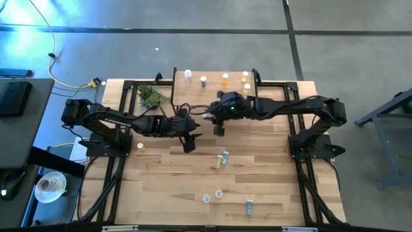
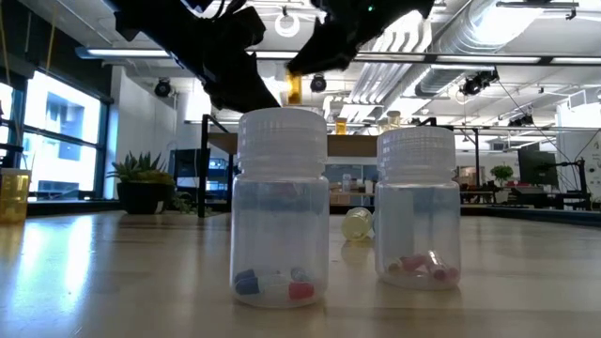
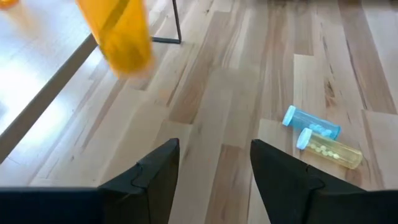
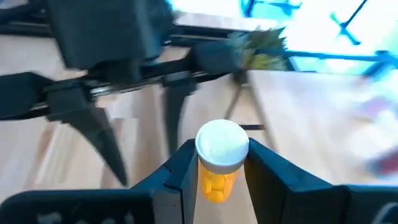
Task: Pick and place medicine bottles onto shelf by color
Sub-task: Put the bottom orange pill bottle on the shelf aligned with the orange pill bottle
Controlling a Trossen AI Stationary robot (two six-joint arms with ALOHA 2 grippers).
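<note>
My right gripper [image 4: 221, 168] is shut on an orange medicine bottle with a white cap [image 4: 219, 163]. It holds the bottle in the air just in front of the light-wood shelf [image 1: 214, 96]; the bottle also shows in the left wrist view [image 3: 118, 34] and the low view [image 2: 295, 89]. My left gripper [image 3: 214, 168] is open and empty beside it, above the table [image 1: 188, 143]. Several bottles stand on the shelf's far edge, among them a pink one [image 1: 203, 80] and an orange one [image 1: 225, 78]. A teal bottle [image 3: 311, 124] and a yellow bottle [image 3: 329, 152] lie on their sides on the table. My right gripper pinches the orange bottle between its two fingers, on the bottle's sides just below the white cap [image 4: 214, 177]. The fingers come from the right at a slant, more sideways than down. The bottle hangs about upright, cap up, clear of the table and the shelf.
Two clear bottles [image 2: 280, 207] [image 2: 418, 207] stand near the table's front edge, and another bottle [image 1: 249, 206] is close by. A small bottle [image 1: 140, 147] is at the left. A green potted plant [image 1: 150, 95] stands left of the shelf. Black frame rails run along both sides of the table.
</note>
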